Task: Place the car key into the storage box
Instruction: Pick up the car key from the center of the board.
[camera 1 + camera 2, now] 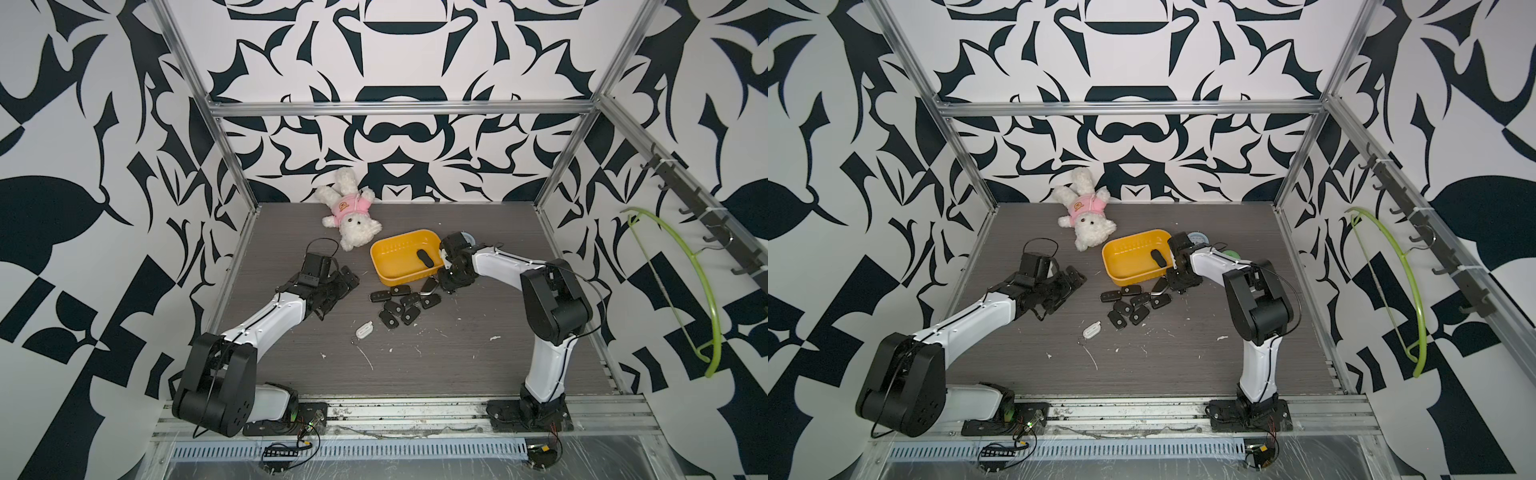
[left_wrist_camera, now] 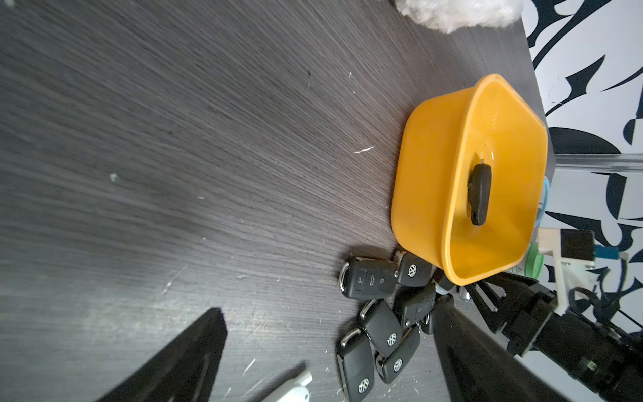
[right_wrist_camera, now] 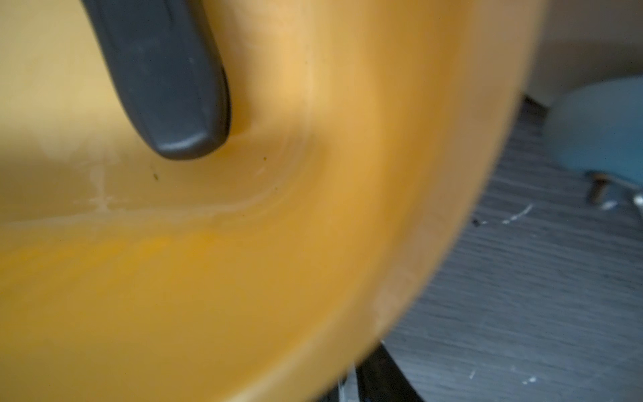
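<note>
The yellow storage box (image 1: 399, 266) stands mid-table in both top views, and one black car key (image 1: 424, 258) lies inside it. That key (image 3: 163, 69) shows at the upper left of the right wrist view against the box's inner wall (image 3: 313, 243). Several black car keys (image 1: 401, 303) are piled just in front of the box. My right gripper (image 1: 449, 280) points down at the box's front right corner, beside a silver-edged key (image 1: 428, 286). Its fingertips are hidden. My left gripper (image 2: 332, 309) is open and empty, left of the pile (image 2: 382, 330).
A white key fob (image 1: 364, 331) lies in front of the pile. A white plush toy (image 1: 349, 212) in a pink shirt lies at the back. A small round alarm clock (image 1: 1196, 237) stands behind the right wrist. A green hanger (image 1: 681, 266) hangs on the right wall.
</note>
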Robot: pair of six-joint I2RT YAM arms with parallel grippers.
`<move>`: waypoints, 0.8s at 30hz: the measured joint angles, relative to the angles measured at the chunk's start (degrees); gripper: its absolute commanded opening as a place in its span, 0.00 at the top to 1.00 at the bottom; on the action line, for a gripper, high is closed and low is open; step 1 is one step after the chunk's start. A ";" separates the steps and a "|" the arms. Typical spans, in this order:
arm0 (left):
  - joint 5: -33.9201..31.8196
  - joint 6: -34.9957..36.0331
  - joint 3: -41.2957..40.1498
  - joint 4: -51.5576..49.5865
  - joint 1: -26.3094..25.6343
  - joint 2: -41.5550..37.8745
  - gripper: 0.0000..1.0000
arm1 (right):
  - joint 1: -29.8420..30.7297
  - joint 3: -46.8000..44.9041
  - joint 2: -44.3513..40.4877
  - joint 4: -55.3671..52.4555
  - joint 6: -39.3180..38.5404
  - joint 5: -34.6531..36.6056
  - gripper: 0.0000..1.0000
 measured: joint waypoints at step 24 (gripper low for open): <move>-3.72 -1.09 0.00 -1.73 0.02 -1.22 0.01 | 0.00 -5.31 -14.73 -3.08 5.07 0.15 1.00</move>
